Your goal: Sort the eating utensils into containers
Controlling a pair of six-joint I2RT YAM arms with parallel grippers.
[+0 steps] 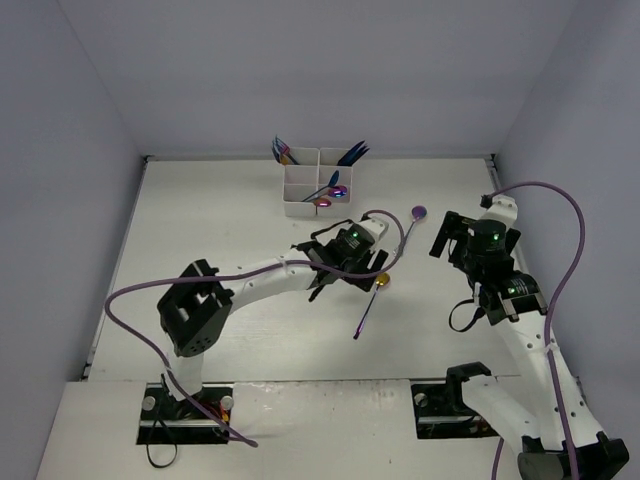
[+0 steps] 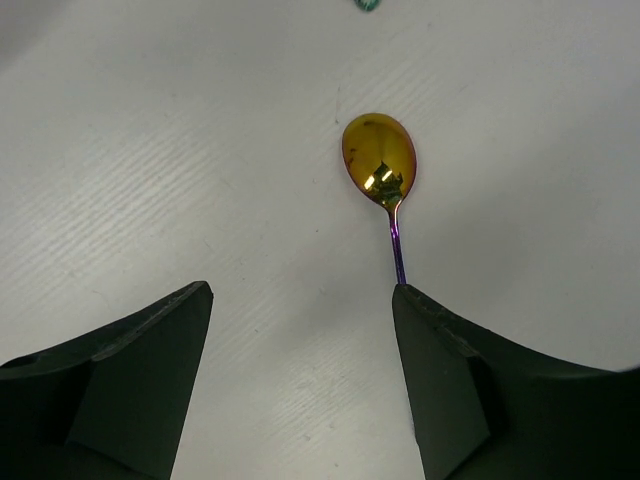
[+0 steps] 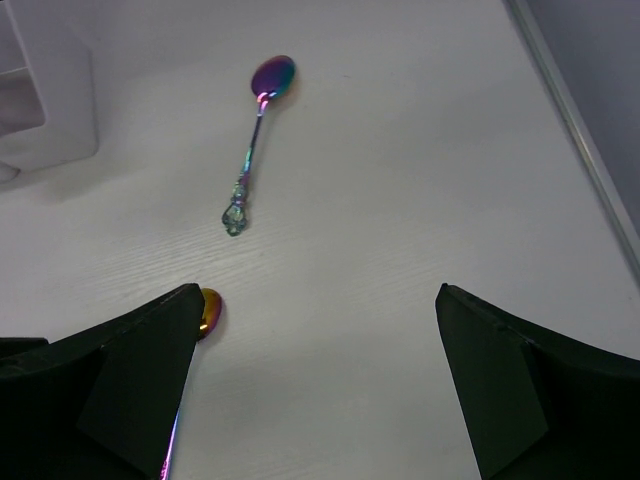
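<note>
White tabletop (image 1: 200,230), lavender walls. Nearest, a gold-bowled spoon (image 2: 378,160) lies flat, its purple handle running to one fingertip of the left pincer (image 2: 300,300), whose jaws stand wide with nothing between them. The right pincer (image 3: 315,290) gapes wide, empty. Beyond it lies a rainbow spoon (image 3: 255,140). Farthest, the containers (image 1: 300,195) hold other utensils (image 1: 350,155).

Left arm (image 1: 262,272) and right arm (image 1: 532,352), white and black
Black joints, green lights (image 1: 352,236), looping purple cables (image 1: 545,184), matte black pincer fingers (image 2: 120,390).
</note>
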